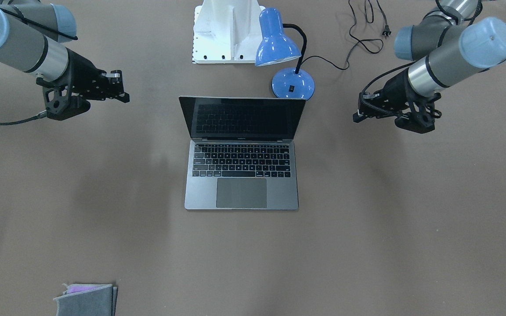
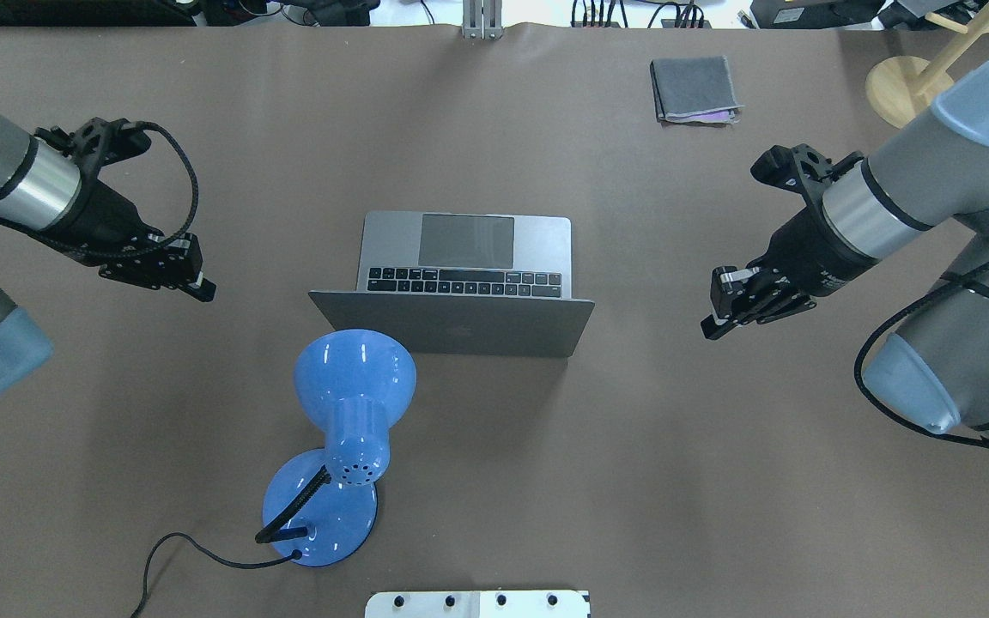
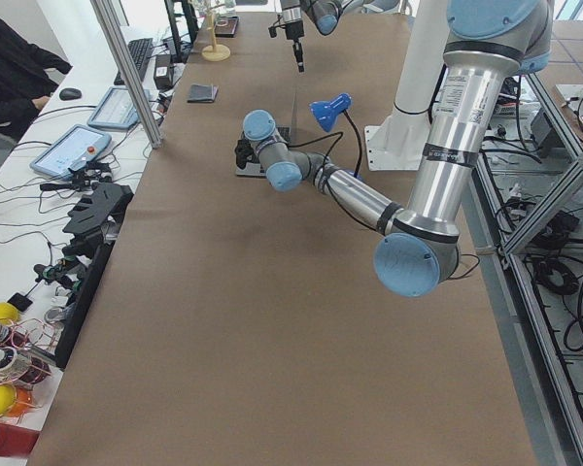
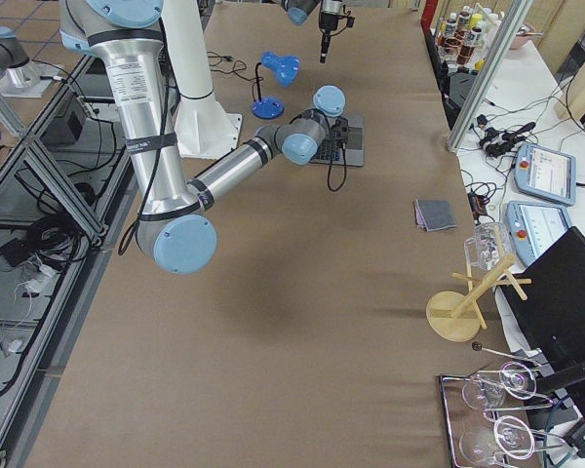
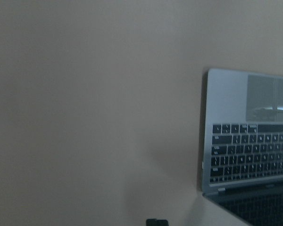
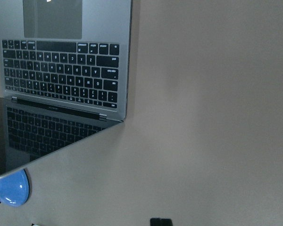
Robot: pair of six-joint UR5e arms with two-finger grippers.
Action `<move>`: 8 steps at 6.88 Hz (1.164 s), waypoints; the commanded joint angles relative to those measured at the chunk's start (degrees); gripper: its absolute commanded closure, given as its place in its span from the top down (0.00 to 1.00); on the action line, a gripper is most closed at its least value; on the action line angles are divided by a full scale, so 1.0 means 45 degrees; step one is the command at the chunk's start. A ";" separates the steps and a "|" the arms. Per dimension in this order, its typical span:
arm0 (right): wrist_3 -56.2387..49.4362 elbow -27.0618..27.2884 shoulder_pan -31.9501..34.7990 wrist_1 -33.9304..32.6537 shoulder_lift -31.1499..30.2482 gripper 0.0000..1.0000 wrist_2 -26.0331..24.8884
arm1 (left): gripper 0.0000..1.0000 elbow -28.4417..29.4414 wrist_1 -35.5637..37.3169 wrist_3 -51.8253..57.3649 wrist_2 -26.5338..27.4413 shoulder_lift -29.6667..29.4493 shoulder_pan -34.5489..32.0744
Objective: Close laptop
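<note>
The grey laptop (image 2: 464,257) stands open in the middle of the table, its lid upright and its dark screen (image 1: 241,118) facing away from the robot. Its keyboard and trackpad show in the left wrist view (image 5: 245,155) and the right wrist view (image 6: 61,66). My left gripper (image 2: 205,293) hovers to the laptop's left, shut and empty; it also shows in the front-facing view (image 1: 355,117). My right gripper (image 2: 707,329) hovers to the laptop's right, shut and empty, and shows in the front-facing view too (image 1: 126,97). Neither touches the laptop.
A blue desk lamp (image 2: 348,403) stands just behind the lid on the robot's side, its cable (image 1: 367,39) trailing off. A folded grey cloth (image 2: 694,88) lies at the far right. The white robot base (image 1: 226,30) is at the near edge.
</note>
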 commanded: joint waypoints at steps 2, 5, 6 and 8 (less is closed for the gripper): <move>0.0180 0.1017 -0.0828 -0.0006 -0.0160 0.00 0.0102 | 0.00 -0.0914 -0.0035 -0.1506 -0.0020 -0.0017 0.1256; 0.0708 0.0864 -0.1531 -0.0006 0.0482 0.00 -0.0383 | 0.00 -0.0876 -0.0055 -0.2659 0.0078 -0.0659 0.1822; 0.0708 0.0728 -0.1649 -0.0025 0.0793 0.00 -0.0599 | 0.00 -0.0875 -0.0055 -0.2680 0.0078 -0.0681 0.1901; 0.0708 0.0086 -0.1669 -0.0025 0.1592 0.00 -0.0698 | 0.00 -0.0778 -0.0055 -0.3206 0.0136 -0.1167 0.2194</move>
